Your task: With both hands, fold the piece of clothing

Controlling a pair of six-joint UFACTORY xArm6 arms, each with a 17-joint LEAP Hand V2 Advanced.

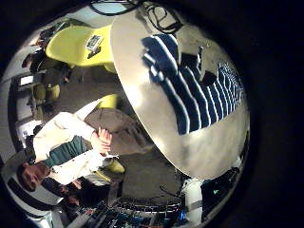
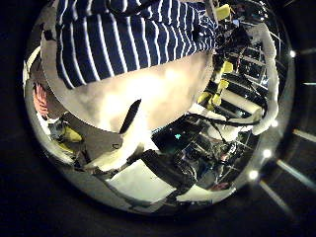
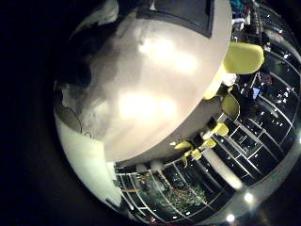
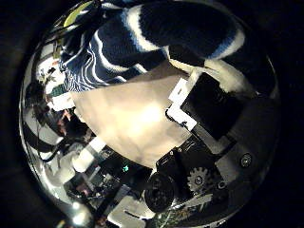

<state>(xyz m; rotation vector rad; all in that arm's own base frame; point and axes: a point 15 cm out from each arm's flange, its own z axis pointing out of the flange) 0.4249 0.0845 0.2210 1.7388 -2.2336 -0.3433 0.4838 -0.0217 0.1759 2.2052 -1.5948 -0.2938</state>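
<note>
Striped shirt (image 2: 133, 39) on round table (image 2: 168, 94). Right hand (image 4: 204, 100): fingers curl toward the cloth, grasp unclear. Left hand: fingers partly seen. Advice: lift both edges level, evenly.

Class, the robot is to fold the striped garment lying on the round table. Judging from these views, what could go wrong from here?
1. The striped garment lies near one edge of the table. A pull toward that edge could drag it over the side.
2. In the right thumb side view, the garment looks bunched close to the right hand. Folding it from that state may press in creases or give an uneven fold.
</note>
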